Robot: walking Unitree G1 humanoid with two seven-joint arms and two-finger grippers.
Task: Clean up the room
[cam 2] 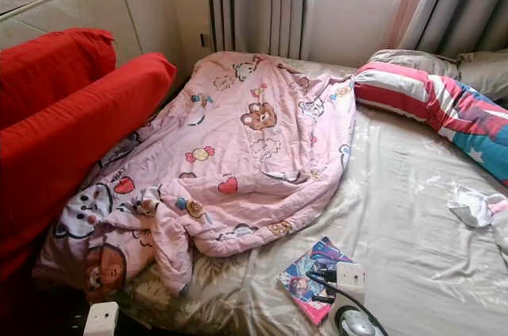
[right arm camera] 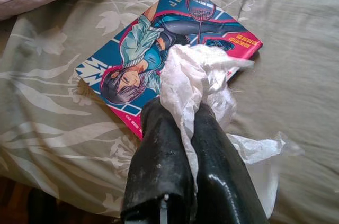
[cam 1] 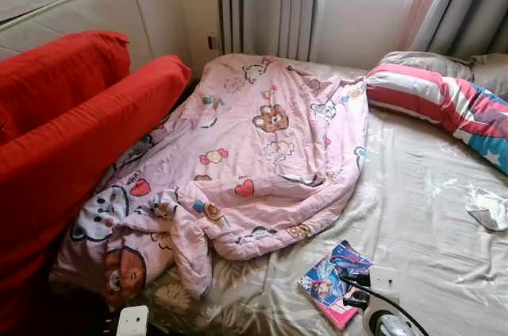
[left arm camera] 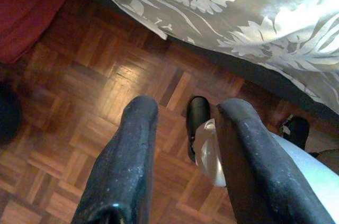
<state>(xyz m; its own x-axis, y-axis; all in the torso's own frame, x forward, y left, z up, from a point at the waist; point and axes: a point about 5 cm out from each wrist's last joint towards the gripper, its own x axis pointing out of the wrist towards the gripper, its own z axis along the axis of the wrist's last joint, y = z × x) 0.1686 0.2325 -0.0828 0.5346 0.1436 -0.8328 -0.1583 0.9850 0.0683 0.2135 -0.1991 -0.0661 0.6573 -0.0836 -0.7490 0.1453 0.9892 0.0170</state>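
1. Bed (cam 1: 429, 217) with a grey floral sheet spreads across the scene; a pink cartoon-print quilt (cam 1: 254, 153) lies crumpled over its left half.
2. Red cushions (cam 1: 71, 129) stand stacked along the left side of the bed, against a pale mattress (cam 1: 79, 10) leaning on the wall.
3. A striped red, white and blue pillow (cam 1: 444, 102) lies at the far right.
4. A comic book (right arm camera: 169, 49) rests on the sheet at the near edge.
5. The right gripper (right arm camera: 185, 123) hovers over the book, fingers clamped on a crumpled white tissue (right arm camera: 196, 81).
6. Another white tissue (cam 1: 488, 210) lies on the right of the sheet.
7. The left gripper (left arm camera: 185, 128) hangs over the parquet floor (left arm camera: 79, 86), fingers apart and holding nothing.
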